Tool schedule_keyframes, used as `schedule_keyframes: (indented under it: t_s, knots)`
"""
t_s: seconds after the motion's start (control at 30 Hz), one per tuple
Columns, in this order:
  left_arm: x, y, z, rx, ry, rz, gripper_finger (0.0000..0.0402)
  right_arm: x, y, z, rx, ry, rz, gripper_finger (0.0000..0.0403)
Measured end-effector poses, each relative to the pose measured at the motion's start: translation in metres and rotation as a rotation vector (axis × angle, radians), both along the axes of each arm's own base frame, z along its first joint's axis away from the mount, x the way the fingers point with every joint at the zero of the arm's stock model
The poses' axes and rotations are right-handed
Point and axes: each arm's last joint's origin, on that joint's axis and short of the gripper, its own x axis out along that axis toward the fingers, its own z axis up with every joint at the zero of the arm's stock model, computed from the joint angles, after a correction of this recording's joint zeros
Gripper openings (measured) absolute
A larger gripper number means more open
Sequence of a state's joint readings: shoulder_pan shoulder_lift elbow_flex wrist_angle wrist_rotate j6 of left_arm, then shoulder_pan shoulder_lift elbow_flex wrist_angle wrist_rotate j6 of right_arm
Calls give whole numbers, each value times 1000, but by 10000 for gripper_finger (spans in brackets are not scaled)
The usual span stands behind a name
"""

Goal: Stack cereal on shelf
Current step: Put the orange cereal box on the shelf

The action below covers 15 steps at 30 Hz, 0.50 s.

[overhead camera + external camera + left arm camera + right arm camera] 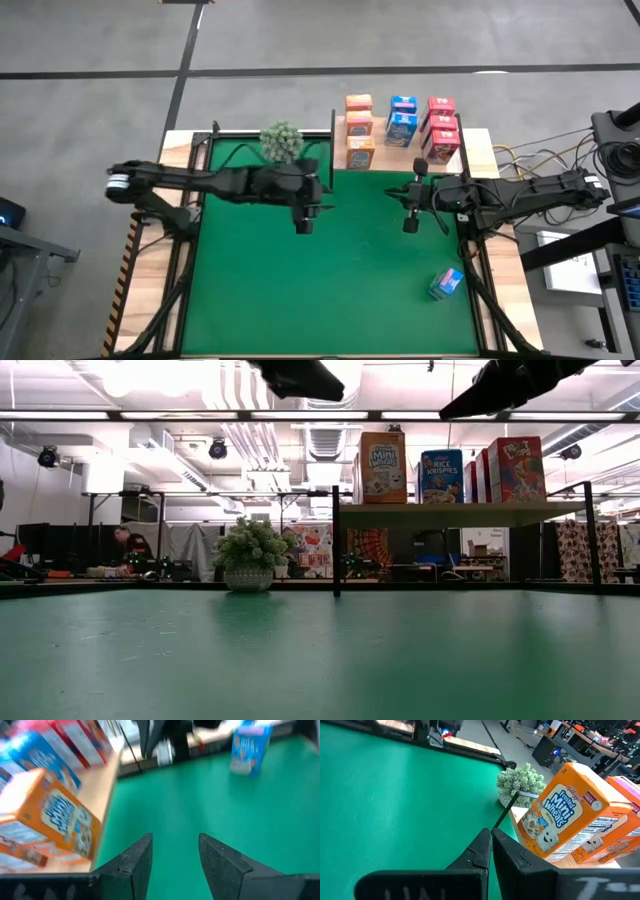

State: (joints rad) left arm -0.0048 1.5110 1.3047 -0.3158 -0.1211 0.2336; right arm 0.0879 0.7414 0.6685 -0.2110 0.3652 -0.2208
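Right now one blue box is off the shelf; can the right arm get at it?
Probably yes: the blue box lies alone on the green mat, nothing between it and the right pincer, which is empty.

- Shelf (480, 150): light wood board w/ thin black posts, upper right of centre in high view.
- 8 cereal boxes on it, 3 rows: orange (359, 128), blue (402, 121), red-pink (441, 130).
- 9th box, blue (446, 284), lies tilted on mat, lower right.

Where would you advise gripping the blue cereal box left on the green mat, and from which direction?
Grip the blue cereal box across its two narrow sides, coming straight down from above; it lies alone on the mat, turned askew, so rotate the wrist. The right gripper is closer.
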Motion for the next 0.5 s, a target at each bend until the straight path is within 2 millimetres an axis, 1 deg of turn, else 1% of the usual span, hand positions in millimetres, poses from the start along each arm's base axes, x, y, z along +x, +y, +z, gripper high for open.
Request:
schedule_keyframes:
  t_s: [0.1,0.23,0.37,0.5]
  knots:
    - [-15,0,-18,15,-130,-6,142,1,-1,2,23,-27,-13,9]
    - [-29,1,-42,41,-282,-11,142,3,-1,1,65,-41,-31,9]
    - [-37,4,-66,64,-387,5,141,10,-4,-5,90,-68,-61,9]
    - [-39,15,-83,97,-486,67,132,20,-12,-13,95,-66,-133,9]
